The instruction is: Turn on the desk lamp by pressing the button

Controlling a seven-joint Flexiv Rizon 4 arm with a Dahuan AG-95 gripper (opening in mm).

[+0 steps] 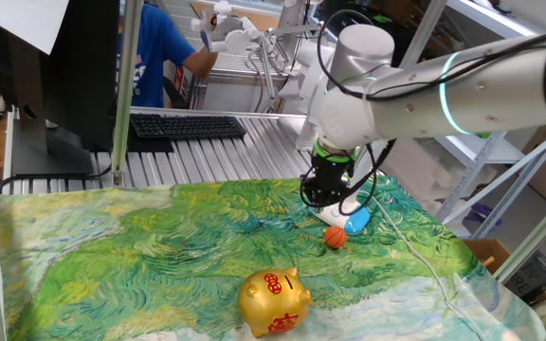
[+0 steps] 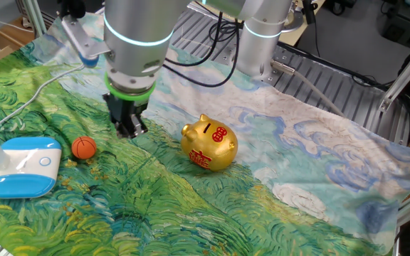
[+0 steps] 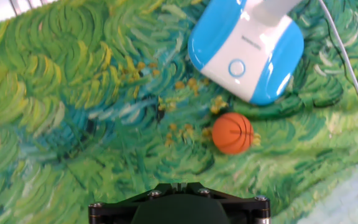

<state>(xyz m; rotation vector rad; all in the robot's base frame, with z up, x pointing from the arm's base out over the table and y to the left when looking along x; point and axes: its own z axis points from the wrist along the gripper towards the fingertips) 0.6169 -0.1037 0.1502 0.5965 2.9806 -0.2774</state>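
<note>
Our hand: our black two-finger gripper (image 2: pixel 129 126) hangs well above the green painted cloth (image 2: pixel 191 206); we cannot tell if the fingers are apart.
Ball: small orange ball (image 3: pixel 232 132) lies near us.
Lamp: flat white-and-blue desk lamp (image 3: pixel 247 51) sits just past the ball, round button (image 3: pixel 236 68) facing up.

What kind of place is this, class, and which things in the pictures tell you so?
Probably a robotics lab: a white robot arm works over a painted-pattern tablecloth, with a black keyboard and metal framing behind.
</note>
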